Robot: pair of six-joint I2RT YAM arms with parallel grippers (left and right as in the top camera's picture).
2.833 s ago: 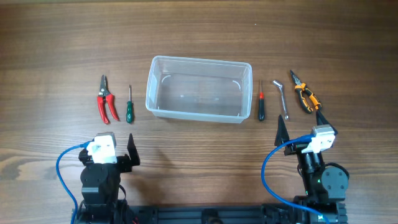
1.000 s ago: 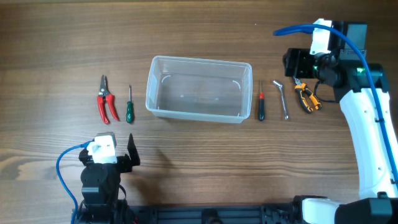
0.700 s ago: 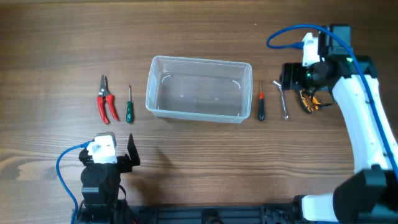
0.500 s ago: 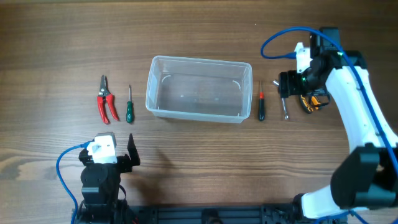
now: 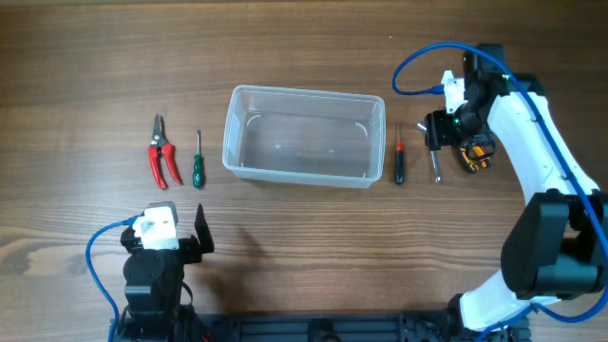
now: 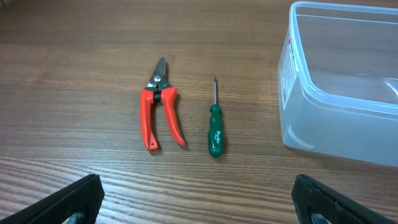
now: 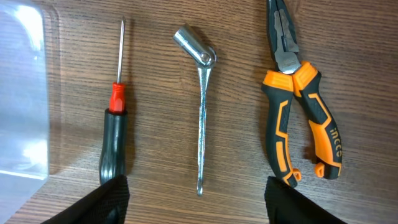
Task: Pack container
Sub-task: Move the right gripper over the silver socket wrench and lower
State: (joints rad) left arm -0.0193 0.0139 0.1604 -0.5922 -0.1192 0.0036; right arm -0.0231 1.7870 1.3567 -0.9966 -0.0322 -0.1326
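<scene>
Three tools lie on the bench (image 5: 304, 247) to the robot's right of the container (image 5: 304, 91), and the right hand (image 7: 198, 200) hangs over the middle one, the socket wrench (image 7: 201, 106). The wrist view shows both fingers spread wide and holding nothing. One sits at the lower left corner and the other at the lower right, with the wrench shaft centred between them.

The wrench's long axis runs away from the robot, with the socket head at the far end. That sets the shaft square to the line between the fingers, so in my judgement a straight descent and close would take it across the shaft. The red-and-black screwdriver (image 7: 114, 134) lies parallel on the container side. The orange pliers (image 7: 301, 118) lie parallel on the outer side. Each sits near one finger's line of descent, so a snag is possible.

The container stands empty at the middle of the bench. It is on the robot's left of the right hand, just beyond the screwdriver, with its short side parallel to the wrench.

The left hand (image 6: 196, 211) is also spread wide and empty, low at the near edge. It faces the red cutters (image 6: 160, 106) and the green screwdriver (image 6: 215, 127). It is well apart from the wrench, so this pick belongs to the right arm.
</scene>
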